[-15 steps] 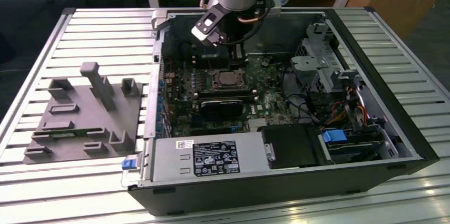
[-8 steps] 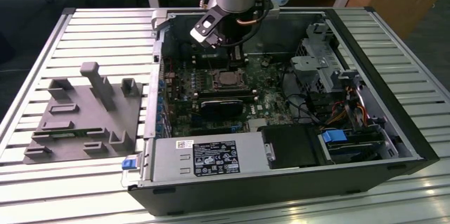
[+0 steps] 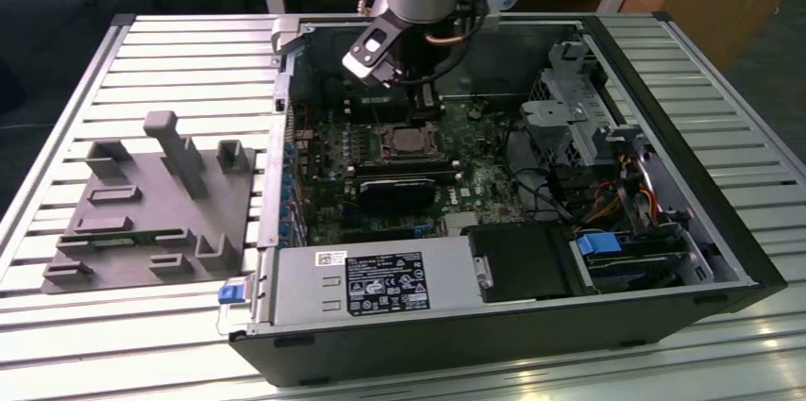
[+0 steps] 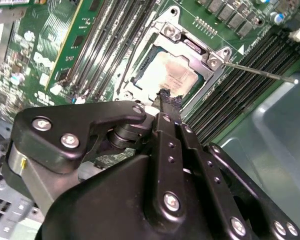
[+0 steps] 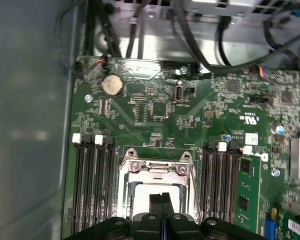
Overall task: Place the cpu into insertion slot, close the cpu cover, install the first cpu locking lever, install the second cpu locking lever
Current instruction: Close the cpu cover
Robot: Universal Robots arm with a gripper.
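Your gripper (image 5: 161, 200) right over the cpu (image 4: 165, 75), fingers pressed together holding nothing, cpu seated in the insertion slot (image 4: 137, 80), cpu cover (image 4: 182, 40) flat around it, thin lever (image 4: 260, 71) jutting over memory slots (image 4: 240, 95).

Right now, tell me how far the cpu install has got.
Done: the cpu lies in the insertion slot, and the cpu cover looks lowered around it. In hand: the claw, fingers together and holding nothing, sits at the cover's edge. Left: one thin locking lever sticks out past the slot's corner, seemingly unlatched; the other lever's state I cannot tell.
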